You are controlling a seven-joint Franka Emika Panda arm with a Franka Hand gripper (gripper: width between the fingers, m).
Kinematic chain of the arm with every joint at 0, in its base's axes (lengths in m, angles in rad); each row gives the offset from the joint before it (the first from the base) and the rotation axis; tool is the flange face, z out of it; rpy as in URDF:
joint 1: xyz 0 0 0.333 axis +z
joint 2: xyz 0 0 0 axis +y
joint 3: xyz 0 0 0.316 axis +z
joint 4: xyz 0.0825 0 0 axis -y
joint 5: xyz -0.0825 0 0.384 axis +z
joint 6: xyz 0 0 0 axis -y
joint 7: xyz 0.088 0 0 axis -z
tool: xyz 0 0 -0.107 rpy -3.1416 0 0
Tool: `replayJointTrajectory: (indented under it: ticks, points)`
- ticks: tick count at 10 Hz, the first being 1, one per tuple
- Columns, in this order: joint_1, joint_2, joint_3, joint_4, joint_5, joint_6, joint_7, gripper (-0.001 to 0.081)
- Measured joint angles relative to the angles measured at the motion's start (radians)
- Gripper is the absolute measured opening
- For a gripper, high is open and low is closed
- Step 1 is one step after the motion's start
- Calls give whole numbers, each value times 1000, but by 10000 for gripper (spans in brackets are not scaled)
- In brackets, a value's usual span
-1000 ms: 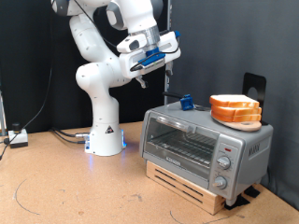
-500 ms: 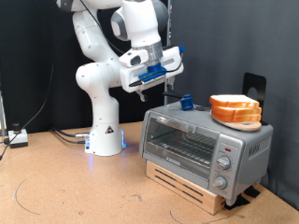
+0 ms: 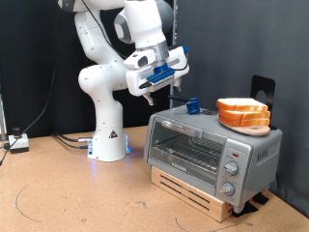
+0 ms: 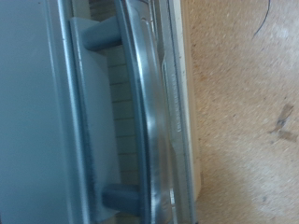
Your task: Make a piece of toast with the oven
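The silver toaster oven (image 3: 208, 145) stands on a wooden slat base, with its glass door shut. Three bread slices (image 3: 243, 108) lie stacked on a tan plate (image 3: 241, 123) on the oven's top, towards the exterior view's right. My gripper (image 3: 150, 85) hangs in the air above and to the exterior view's left of the oven, touching nothing. The wrist view looks down on the oven's grey bar handle (image 4: 140, 112) and its glass door (image 4: 98, 103). My fingers do not show there.
A small blue object (image 3: 192, 106) sits on the oven's top near its back edge. The wooden slat base (image 3: 193, 190) rests on a brown table (image 3: 77, 193). A black stand (image 3: 262, 89) rises behind the plate. The table also shows in the wrist view (image 4: 243, 112).
My gripper has come down a little and turned over the last second. It has barely moved in the last half second. The oven and the bread have not moved.
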Motion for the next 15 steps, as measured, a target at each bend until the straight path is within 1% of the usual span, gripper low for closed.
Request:
replayJointTrajectory:
  ticks: [5,8,9,12,14,15]
  points:
    - [-5,0,6,-85,-49,1,-5,807]
    - [-9,15,6,-134,-63,28,-1,807]
    - [-8,28,6,-148,-63,50,1,807]
    - [-8,81,12,-165,-63,106,11,807]
    - [-12,97,12,-159,-63,112,20,807]
    - [-20,100,11,-157,-63,111,28,807]
